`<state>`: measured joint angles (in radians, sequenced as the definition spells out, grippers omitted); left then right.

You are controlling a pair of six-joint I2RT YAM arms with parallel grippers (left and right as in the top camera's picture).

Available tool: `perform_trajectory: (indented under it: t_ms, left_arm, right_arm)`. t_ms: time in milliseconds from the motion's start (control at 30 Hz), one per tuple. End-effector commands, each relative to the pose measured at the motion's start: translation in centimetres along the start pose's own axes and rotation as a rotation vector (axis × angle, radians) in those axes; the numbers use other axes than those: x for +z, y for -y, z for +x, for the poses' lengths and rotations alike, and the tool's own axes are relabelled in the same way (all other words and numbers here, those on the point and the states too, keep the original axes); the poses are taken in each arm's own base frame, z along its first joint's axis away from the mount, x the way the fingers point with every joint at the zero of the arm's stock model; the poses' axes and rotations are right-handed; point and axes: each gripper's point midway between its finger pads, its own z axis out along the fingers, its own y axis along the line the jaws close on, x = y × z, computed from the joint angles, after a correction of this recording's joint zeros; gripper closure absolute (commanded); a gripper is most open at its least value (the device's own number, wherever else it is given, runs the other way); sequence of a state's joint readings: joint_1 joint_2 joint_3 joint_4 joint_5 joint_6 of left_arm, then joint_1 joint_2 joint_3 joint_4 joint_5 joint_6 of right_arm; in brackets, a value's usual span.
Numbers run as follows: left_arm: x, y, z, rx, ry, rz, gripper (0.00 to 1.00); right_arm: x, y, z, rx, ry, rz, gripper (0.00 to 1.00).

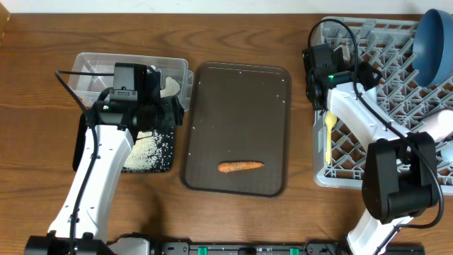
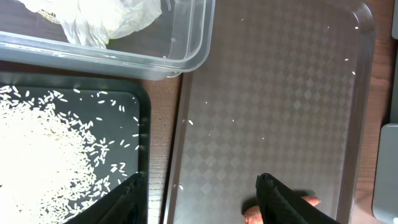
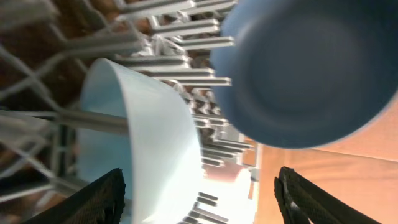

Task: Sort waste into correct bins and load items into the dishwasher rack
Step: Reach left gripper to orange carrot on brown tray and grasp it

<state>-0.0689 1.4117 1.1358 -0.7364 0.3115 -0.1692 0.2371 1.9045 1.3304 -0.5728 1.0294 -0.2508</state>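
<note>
Overhead: your carrot [image 1: 241,167] lies on the brown tray [image 1: 269,85], and the spoon [image 1: 330,134] is in the rack [image 1: 396,57]. Left wrist: your left end effector [image 2: 205,202] hangs released near the carrot. Right wrist: your right end effector [image 3: 199,186] is released, facing the racked light bowl [image 3: 149,137] and dark bowl [image 3: 305,68].
</note>
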Motion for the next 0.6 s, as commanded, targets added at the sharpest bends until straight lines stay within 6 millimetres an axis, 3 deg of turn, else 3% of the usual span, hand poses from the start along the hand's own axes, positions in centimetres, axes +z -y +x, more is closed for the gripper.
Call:
perform_trajectory:
  t_ms: [0, 167, 400, 567]
  left_arm:
    - [0.0, -0.1, 0.1, -0.004, -0.002, -0.002, 0.41]
    - [0.0, -0.1, 0.1, -0.004, -0.002, -0.002, 0.41]
    - [0.1, -0.1, 0.2, 0.003, -0.005, -0.009, 0.41]
    - [1.0, 1.5, 1.6, -0.210, -0.054, 0.000, 0.41]
  right_arm:
    - [-1.1, -2.1, -1.0, 0.103, 0.063, -0.203, 0.23]
    - [-5.1, -4.1, -3.2, 0.175, 0.198, -0.524, 0.20]
    - [-12.1, -4.9, -5.4, 0.211, 0.392, -0.898, 0.14]
    - [-13.3, -5.7, -5.6, 0.203, 0.417, -0.976, 0.12]
